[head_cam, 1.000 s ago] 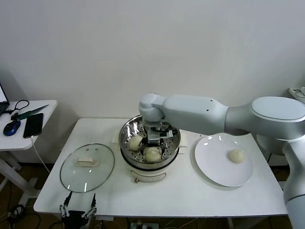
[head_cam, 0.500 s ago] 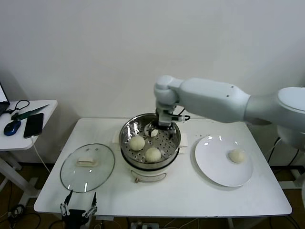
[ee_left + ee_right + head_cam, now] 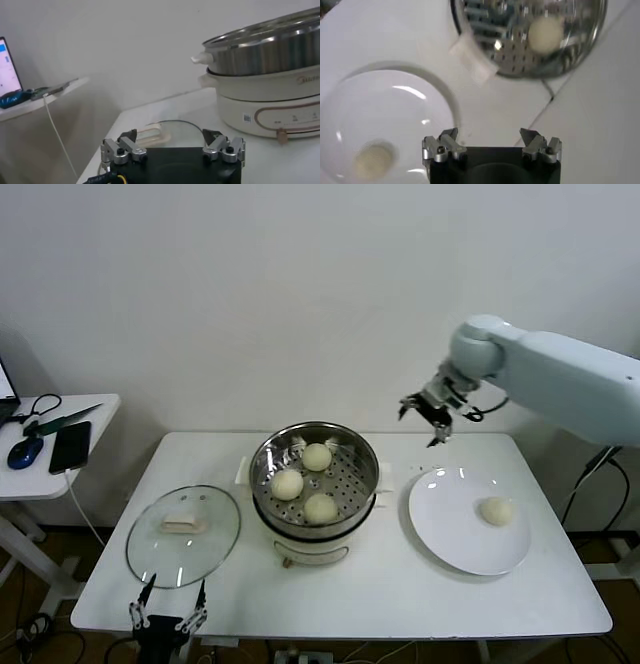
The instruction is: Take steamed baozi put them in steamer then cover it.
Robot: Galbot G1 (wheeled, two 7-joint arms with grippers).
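Three cream-white baozi (image 3: pixel 318 456) (image 3: pixel 288 484) (image 3: pixel 321 508) lie in the shiny steel steamer (image 3: pixel 268 456) on its cream pot base in the middle of the table. A fourth baozi (image 3: pixel 496 511) lies on the white plate (image 3: pixel 445 524) to the right; it also shows in the right wrist view (image 3: pixel 374 159). My right gripper (image 3: pixel 430 413) is open and empty, raised above the table between the steamer and the plate. The glass cover (image 3: pixel 150 549) with a cream handle lies flat left of the steamer. My left gripper (image 3: pixel 168 618) is open at the table's front edge, just before the cover (image 3: pixel 165 131).
A side table (image 3: pixel 90 409) at the far left holds a phone (image 3: pixel 70 446), a mouse (image 3: pixel 24 451) and cables. The white wall stands close behind the table. The steamer's side (image 3: pixel 270 50) rises to the right in the left wrist view.
My right gripper left the steamer, rose and swung right toward the plate, leaving a third baozi at the steamer's back. The left gripper stayed put.
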